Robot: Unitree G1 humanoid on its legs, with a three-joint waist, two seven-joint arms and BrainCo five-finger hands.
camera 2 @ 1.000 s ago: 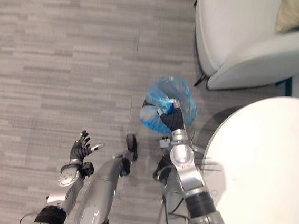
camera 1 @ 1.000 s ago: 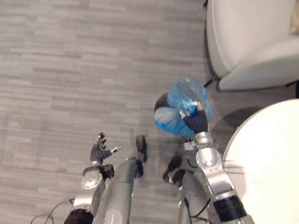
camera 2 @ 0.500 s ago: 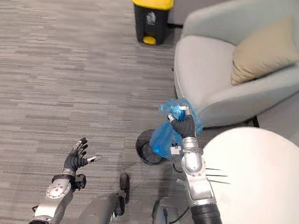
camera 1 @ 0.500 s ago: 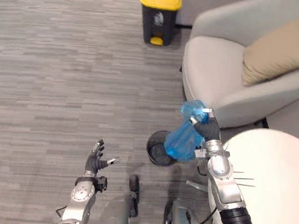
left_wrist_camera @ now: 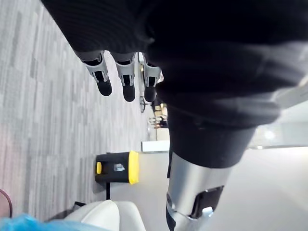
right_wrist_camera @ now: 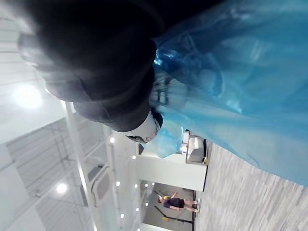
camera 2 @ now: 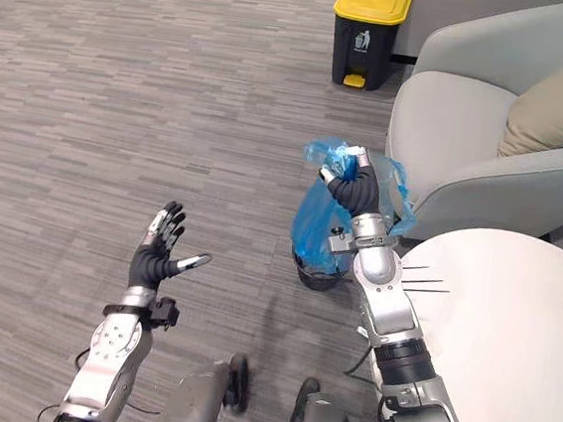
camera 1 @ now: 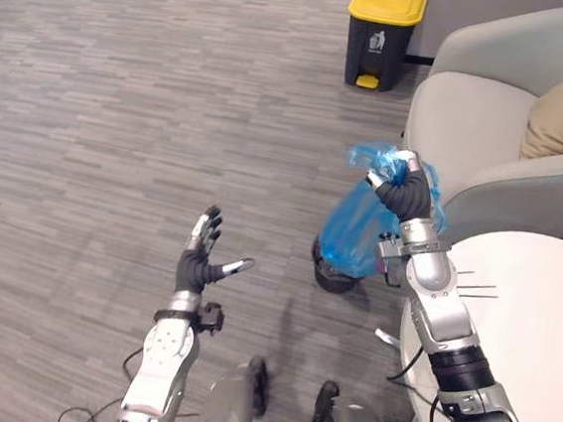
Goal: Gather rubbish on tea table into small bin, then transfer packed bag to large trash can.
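In the two eye views, looks steeply down from the head, from spots slightly apart, facing forward over the grey floor (camera 1: 122, 106) toward the yellow-lidded bin (camera 1: 384, 31) at the far edge. Takes in the armchair (camera 1: 470, 119) and round worktop (camera 1: 539, 336) on the right, sharing nearly the whole scene. In the left wrist view, looks along the left robot hand (left_wrist_camera: 126, 79) from very close, low across the floor; shares bin and armchair with the eye views. In the right wrist view, sits tight against the right robot hand (right_wrist_camera: 96, 57) and blue bag (right_wrist_camera: 240, 72), facing a distant hall; shares the bag with the eye views.
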